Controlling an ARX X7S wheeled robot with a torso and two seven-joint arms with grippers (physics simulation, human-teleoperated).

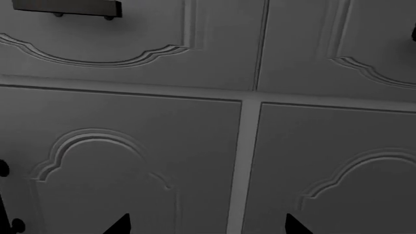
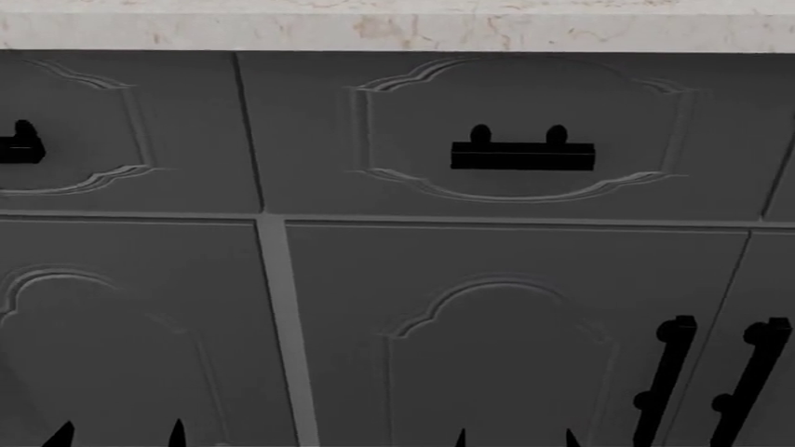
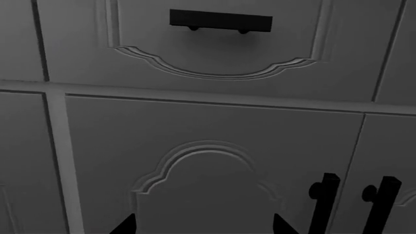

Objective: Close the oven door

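The oven door is out of view in all three views; only grey cabinet fronts show. My left gripper (image 1: 208, 227) is open, its two black fingertips wide apart with nothing between them, facing a grey cabinet door (image 1: 123, 170). My right gripper (image 3: 204, 227) is also open and empty, in front of another grey cabinet door (image 3: 208, 161). In the head view, only the tips of the left gripper (image 2: 118, 436) and the right gripper (image 2: 516, 440) poke up at the bottom edge.
A grey drawer front (image 2: 509, 130) with a black bar handle (image 2: 522, 155) sits under a pale marble countertop edge (image 2: 397, 28). A second drawer handle (image 2: 19, 147) is at the left. Two vertical black door handles (image 2: 671, 382) stand at the lower right.
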